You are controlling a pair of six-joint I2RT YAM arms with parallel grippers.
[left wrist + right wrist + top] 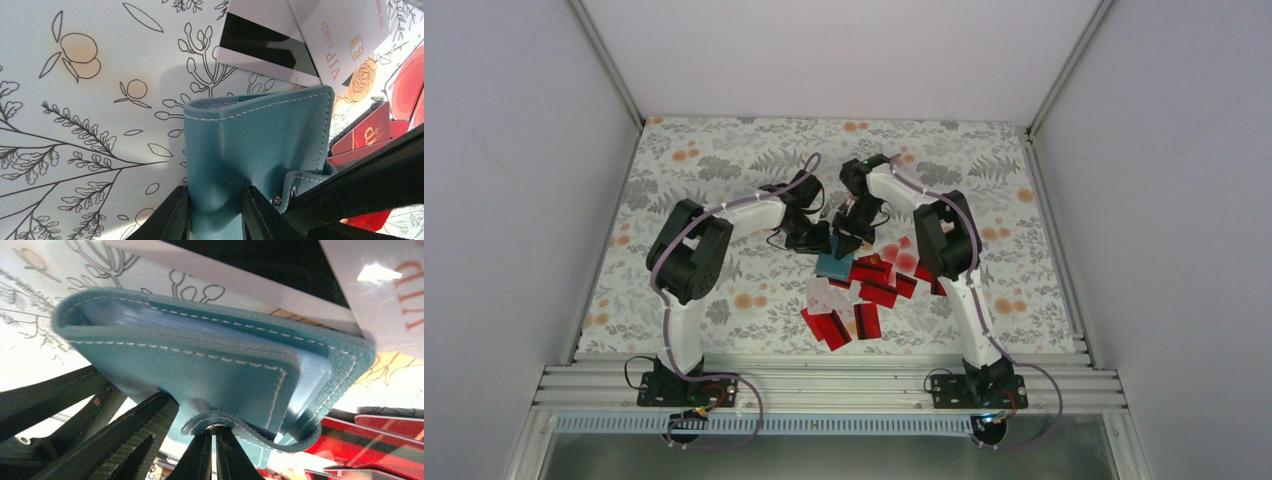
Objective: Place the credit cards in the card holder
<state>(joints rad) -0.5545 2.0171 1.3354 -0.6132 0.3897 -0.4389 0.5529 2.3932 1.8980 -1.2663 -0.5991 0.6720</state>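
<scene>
The teal card holder [260, 135] is lifted off the cloth, its open edge facing away. My left gripper [215, 212] is shut on its left edge, and the leather bulges between the fingers [172, 217]. My right gripper [215, 440] is shut, its tips pressed against the metal snap under the holder's strap [235, 421]; the strap is pinched between its jaws. From above, both grippers [816, 240] [844, 243] meet over the holder [833, 266]. Red credit cards [876, 290] lie scattered just in front of it, with pale ones [345, 35] among them.
The table is covered with a floral cloth [724, 160]. A card with a black stripe [260, 45] lies beyond the holder. Several red cards [370, 440] sit close to its right side. The left arm's fingers [125, 435] crowd the right wrist view.
</scene>
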